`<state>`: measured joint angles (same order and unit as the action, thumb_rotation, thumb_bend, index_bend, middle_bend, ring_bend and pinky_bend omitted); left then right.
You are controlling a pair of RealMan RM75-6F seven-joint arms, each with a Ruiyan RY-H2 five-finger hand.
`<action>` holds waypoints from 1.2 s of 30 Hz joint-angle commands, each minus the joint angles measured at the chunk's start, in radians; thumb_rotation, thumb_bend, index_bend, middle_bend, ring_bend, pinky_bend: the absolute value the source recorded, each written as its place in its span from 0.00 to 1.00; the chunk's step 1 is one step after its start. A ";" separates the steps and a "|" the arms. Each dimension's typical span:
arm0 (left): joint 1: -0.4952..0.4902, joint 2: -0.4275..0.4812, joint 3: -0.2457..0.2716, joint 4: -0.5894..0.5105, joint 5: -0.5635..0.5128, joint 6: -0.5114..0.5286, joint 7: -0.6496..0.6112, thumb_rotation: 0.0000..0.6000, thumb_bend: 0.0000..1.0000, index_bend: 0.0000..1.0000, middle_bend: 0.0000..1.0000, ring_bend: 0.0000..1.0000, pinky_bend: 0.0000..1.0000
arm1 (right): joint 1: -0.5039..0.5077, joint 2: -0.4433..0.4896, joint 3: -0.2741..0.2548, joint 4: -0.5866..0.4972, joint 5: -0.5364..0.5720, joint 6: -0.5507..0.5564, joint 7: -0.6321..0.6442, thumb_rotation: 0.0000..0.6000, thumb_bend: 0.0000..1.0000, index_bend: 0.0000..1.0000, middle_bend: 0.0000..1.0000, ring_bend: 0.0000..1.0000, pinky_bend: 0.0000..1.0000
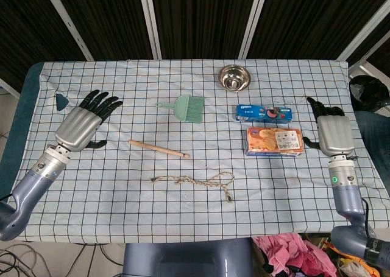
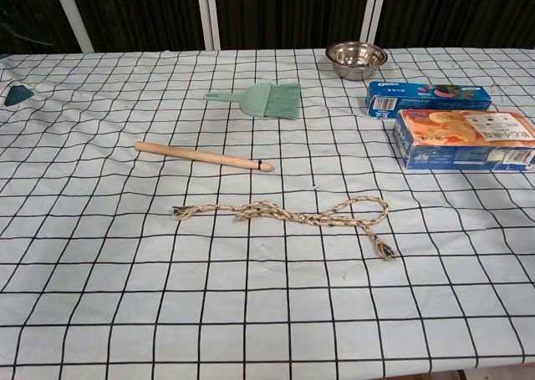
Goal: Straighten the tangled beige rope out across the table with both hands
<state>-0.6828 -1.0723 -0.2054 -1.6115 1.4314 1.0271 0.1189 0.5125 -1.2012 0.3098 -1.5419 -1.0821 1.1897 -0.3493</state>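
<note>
Nearest lies the beige rope (image 2: 284, 215), one piece, twisted and looped back on itself near the front middle of the tabletop (image 1: 183, 222); I'd judge the straightening not yet begun; both ends untouched; left hand (image 1: 82, 123) and right hand (image 1: 332, 131) rest far apart, fingers spread, holding nothing; also one wooden stick (image 2: 203, 156), one green brush (image 2: 266, 100), one steel bowl (image 2: 356, 58), two snack boxes.

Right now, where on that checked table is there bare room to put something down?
The widest bare patch is the near strip in front of the rope. Another lies between the left hand and the wooden stick. It is crowded at the far right, where bowl, blue box and orange box sit beside the right hand.
</note>
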 commanded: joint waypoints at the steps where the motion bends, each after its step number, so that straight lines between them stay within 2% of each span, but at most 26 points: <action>1: 0.000 0.004 0.002 -0.003 -0.001 0.002 0.003 1.00 0.07 0.10 0.08 0.00 0.04 | -0.002 0.002 -0.002 -0.002 -0.003 0.005 0.003 1.00 0.12 0.10 0.20 0.29 0.23; 14: 0.015 0.026 0.013 -0.027 0.000 0.026 0.009 1.00 0.07 0.10 0.08 0.00 0.04 | -0.014 0.023 -0.010 -0.036 -0.014 0.023 0.020 1.00 0.12 0.10 0.20 0.29 0.23; 19: 0.053 0.039 0.031 -0.042 0.031 0.085 -0.024 1.00 0.07 0.10 0.08 0.00 0.04 | -0.016 0.024 -0.024 -0.056 -0.011 0.012 0.014 1.00 0.12 0.11 0.20 0.29 0.23; 24: 0.085 0.065 0.052 -0.050 0.061 0.124 -0.038 1.00 0.07 0.10 0.08 0.00 0.04 | -0.022 0.035 -0.019 -0.090 -0.012 0.030 0.025 1.00 0.12 0.12 0.21 0.31 0.23; 27: 0.100 0.081 0.060 -0.054 0.071 0.140 -0.043 1.00 0.07 0.10 0.08 0.00 0.04 | -0.025 0.051 -0.022 -0.120 -0.013 0.032 0.018 1.00 0.12 0.12 0.25 0.36 0.24; 29: 0.112 0.090 0.065 -0.057 0.077 0.156 -0.049 1.00 0.07 0.10 0.08 0.00 0.04 | -0.027 0.058 -0.024 -0.139 -0.016 0.039 0.008 1.00 0.12 0.14 0.32 0.44 0.32; 32: 0.136 0.101 0.075 -0.063 0.082 0.183 -0.056 1.00 0.07 0.10 0.08 0.00 0.04 | -0.034 0.067 -0.032 -0.168 -0.021 0.044 0.003 1.00 0.12 0.19 0.46 0.58 0.52; 34: 0.177 0.115 0.098 -0.076 0.099 0.227 -0.074 1.00 0.07 0.10 0.08 0.00 0.04 | -0.051 0.096 -0.055 -0.237 -0.006 0.024 0.003 1.00 0.12 0.22 0.55 0.67 0.65; 36: 0.214 0.124 0.126 -0.079 0.124 0.263 -0.083 1.00 0.07 0.10 0.08 0.00 0.04 | -0.066 0.130 -0.072 -0.314 0.022 -0.008 0.017 1.00 0.12 0.23 0.61 0.73 0.75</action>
<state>-0.5057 -0.9617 -0.1083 -1.6824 1.5306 1.2537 0.0502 0.4684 -1.1133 0.2646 -1.7679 -1.0895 1.2167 -0.3425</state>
